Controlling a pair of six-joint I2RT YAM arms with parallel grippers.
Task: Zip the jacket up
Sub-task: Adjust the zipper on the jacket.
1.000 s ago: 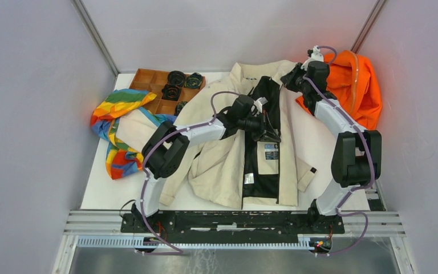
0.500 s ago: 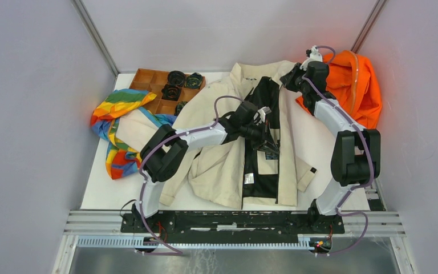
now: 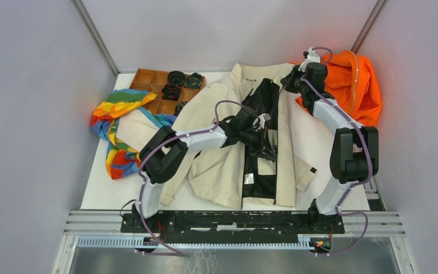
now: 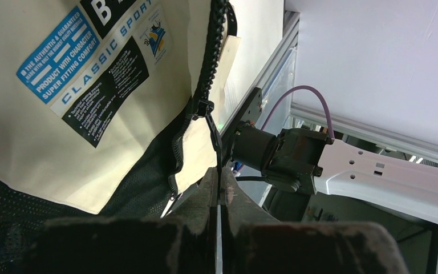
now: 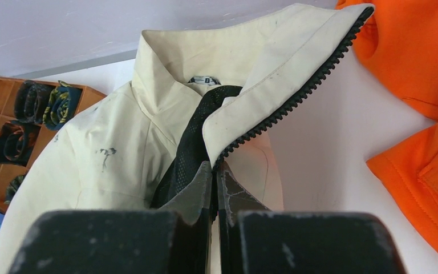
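The beige jacket (image 3: 217,154) lies spread open on the table, its black lining showing down the middle. My left gripper (image 3: 264,145) reaches over the front opening. In the left wrist view it (image 4: 218,174) is shut on the dark pull tab (image 4: 213,134), which hangs from the zipper slider (image 4: 203,107). My right gripper (image 3: 290,81) is up by the collar. In the right wrist view it (image 5: 215,170) is shut on the jacket's front edge (image 5: 262,63), along its black zipper teeth (image 5: 296,94).
A bright orange garment (image 3: 353,85) lies at the far right, close behind my right gripper. A rainbow-striped cloth (image 3: 120,123) is bunched at the left. A wooden divided tray (image 3: 148,85) with dark round items stands at the far left.
My left gripper has moved toward the near edge along the jacket's front opening, covering the blue label in the top view. The black gap has narrowed. The right gripper has barely moved.
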